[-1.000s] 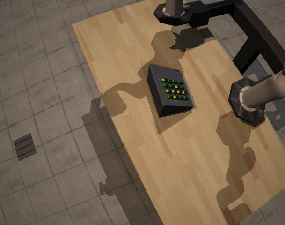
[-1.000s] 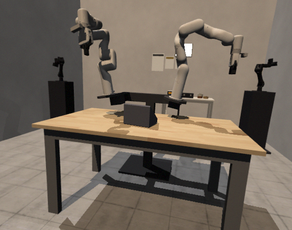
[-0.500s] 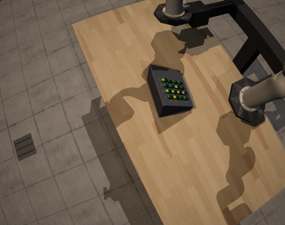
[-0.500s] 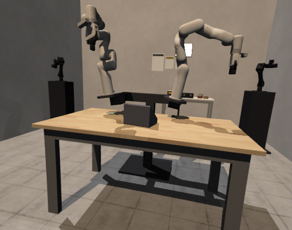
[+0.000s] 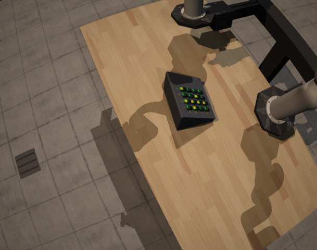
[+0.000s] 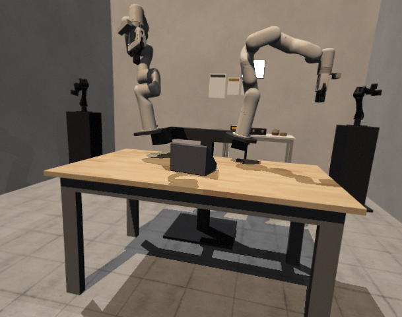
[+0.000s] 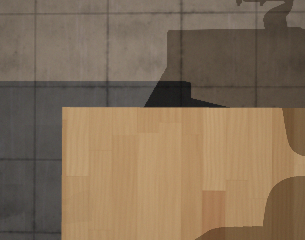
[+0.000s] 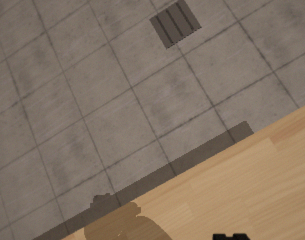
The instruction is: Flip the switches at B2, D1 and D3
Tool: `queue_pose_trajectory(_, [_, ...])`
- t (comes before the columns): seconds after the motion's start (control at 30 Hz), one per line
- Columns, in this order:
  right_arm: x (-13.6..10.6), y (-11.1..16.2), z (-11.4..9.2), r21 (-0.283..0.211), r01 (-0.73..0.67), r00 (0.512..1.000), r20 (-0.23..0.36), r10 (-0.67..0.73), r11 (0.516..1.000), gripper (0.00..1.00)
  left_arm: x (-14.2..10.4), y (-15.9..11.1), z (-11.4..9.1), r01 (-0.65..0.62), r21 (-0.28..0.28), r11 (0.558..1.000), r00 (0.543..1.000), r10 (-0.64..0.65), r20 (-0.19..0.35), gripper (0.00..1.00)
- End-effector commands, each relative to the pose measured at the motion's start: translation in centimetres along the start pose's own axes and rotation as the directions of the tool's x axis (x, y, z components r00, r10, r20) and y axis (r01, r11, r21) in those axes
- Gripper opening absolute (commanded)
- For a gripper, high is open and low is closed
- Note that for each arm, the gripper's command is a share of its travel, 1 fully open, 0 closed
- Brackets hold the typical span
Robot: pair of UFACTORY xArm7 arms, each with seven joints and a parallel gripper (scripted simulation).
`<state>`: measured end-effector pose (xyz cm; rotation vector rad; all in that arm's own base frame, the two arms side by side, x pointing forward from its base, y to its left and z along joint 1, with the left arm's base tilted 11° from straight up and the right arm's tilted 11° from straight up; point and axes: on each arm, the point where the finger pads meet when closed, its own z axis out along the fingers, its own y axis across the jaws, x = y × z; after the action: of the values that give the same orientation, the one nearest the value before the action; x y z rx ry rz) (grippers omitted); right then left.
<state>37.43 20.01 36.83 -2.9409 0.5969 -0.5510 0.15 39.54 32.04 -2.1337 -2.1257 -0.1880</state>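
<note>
Warm, moderate light is falling across the table [image 5: 142, 80] [image 6: 207, 184] [image 7: 122, 175] [image 8: 252, 185], while the arms are casting crisp-edged brown shadows on the wood. The left wall [image 6: 51, 68] is sitting in gloom, a white patch [image 6: 259, 69] is glaring, and small panel markings are looking soft.

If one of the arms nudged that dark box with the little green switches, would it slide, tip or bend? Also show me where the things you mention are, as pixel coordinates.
The switch panel [image 5: 184, 115] [image 6: 188, 158] would probably not bend, since its faces look flat and its edges crisp. It seems unlikely to tip or roll, given its broad flat-sided wedge shape. A firm sideways push might slide it, as no clamp shows around it.
</note>
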Motion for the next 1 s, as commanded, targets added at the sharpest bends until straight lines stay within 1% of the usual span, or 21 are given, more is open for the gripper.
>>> queue_pose_trajectory(0.0, [-0.6, -1.0, -0.7, 0.010, -0.022, 1.000, -0.021, 0.023, 1.000, 0.00, 0.1, 0.0, -0.2, 0.000, 0.000, 1.000, 1.000, 0.000, -0.006, 1.00])
queue_pose_trajectory(0.07, [-1.4, -2.0, -1.2, 0.019, -0.045, 0.998, -0.037, 0.046, 0.999, 0.00, 0.1, 0.0, -0.2, 0.000, 0.000, 1.000, 1.000, 0.000, -0.006, 1.00])
queue_pose_trajectory(0.5, [-4.5, -5.1, -2.7, 0.056, -0.119, 0.989, -0.085, 0.124, 0.991, 0.00, 0.1, 0.0, -0.2, 0.000, 0.000, 1.000, 1.000, 0.000, -0.006, 1.00])
queue_pose_trajectory(0.57, [-4.5, -5.1, -2.7, 0.056, -0.119, 0.989, -0.085, 0.124, 0.991, 0.00, 0.1, 0.0, -0.2, 0.000, 0.000, 1.000, 1.000, 0.000, -0.006, 1.00])
queue_pose_trajectory(0.63, [-5.5, -5.9, -3.1, 0.068, -0.141, 0.984, -0.097, 0.147, 0.988, 0.00, 0.1, 0.0, -0.2, 0.000, 0.000, 1.000, 1.000, 0.000, -0.006, 1.00])
queue_pose_trajectory(0.97, [-8.3, -8.0, -3.8, 0.100, -0.194, 0.970, -0.125, 0.206, 0.976, 0.00, 0.1, 0.0, -0.2, 0.000, 0.000, 1.000, 1.000, 0.000, -0.006, 1.00])
